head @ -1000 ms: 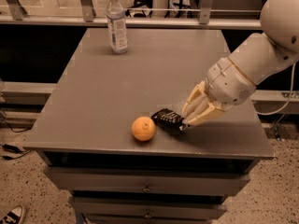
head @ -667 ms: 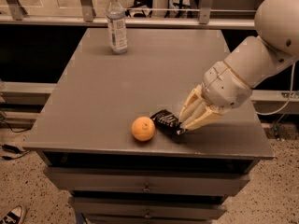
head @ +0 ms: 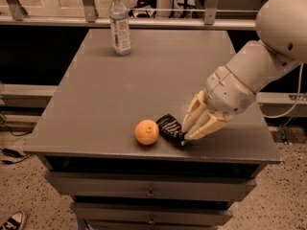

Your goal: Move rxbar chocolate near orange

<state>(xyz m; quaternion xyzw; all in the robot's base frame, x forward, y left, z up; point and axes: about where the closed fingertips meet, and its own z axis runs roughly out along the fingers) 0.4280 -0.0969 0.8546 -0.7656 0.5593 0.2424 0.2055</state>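
The orange (head: 147,132) sits on the grey table (head: 144,80) near its front edge. The rxbar chocolate (head: 169,128), black wrapper with white lettering, lies just right of the orange, almost touching it. My gripper (head: 184,136) comes down from the right, and its cream fingers (head: 206,124) are at the bar's right end, down at table level. The fingertips rest on or against the bar's near right corner.
A clear plastic water bottle (head: 120,23) stands upright at the table's back left. Drawers run below the table's front edge (head: 148,155). A railing runs behind the table. A shoe lies on the floor at the lower left.
The gripper has shifted slightly left, toward the orange, and the bar has turned a little. The orange and the bottle have not moved.
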